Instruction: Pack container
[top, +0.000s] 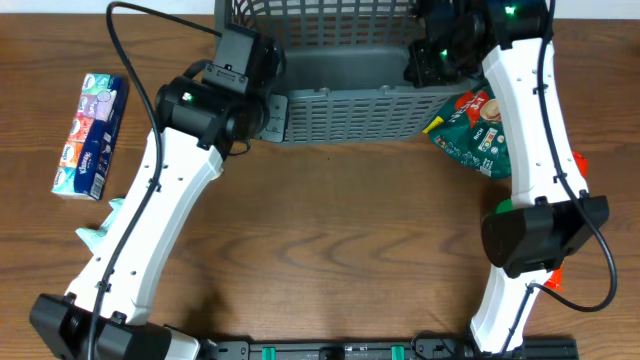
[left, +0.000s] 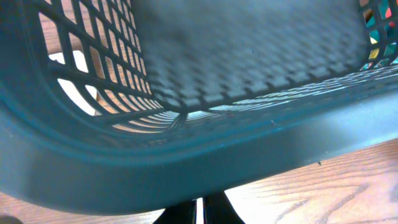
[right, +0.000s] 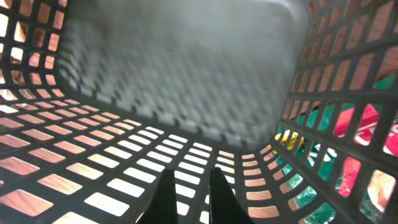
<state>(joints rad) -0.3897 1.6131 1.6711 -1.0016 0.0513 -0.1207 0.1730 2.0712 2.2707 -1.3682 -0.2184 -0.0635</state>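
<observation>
The container (top: 350, 115), a dark grey lattice basket, stands at the table's far middle. My left gripper (top: 272, 112) is at its near left corner, outside the wall. In the left wrist view the thick rim (left: 186, 149) covers the fingertips, and the left gripper (left: 199, 213) shows only a thin slit between its fingers. My right gripper (top: 420, 68) reaches inside the basket at its near right corner. In the right wrist view the right gripper (right: 189, 186) hangs over the slotted wall (right: 124, 162) with its fingers close together and nothing between them. No packet shows on the basket's floor.
A green snack packet (top: 475, 125) lies just outside the basket's right wall and shows through the lattice (right: 308, 193). A colourful tissue pack (top: 90, 135) lies at the far left. A pale teal item (top: 100, 232) pokes out beside the left arm. Orange bits (top: 578, 165) show behind the right arm.
</observation>
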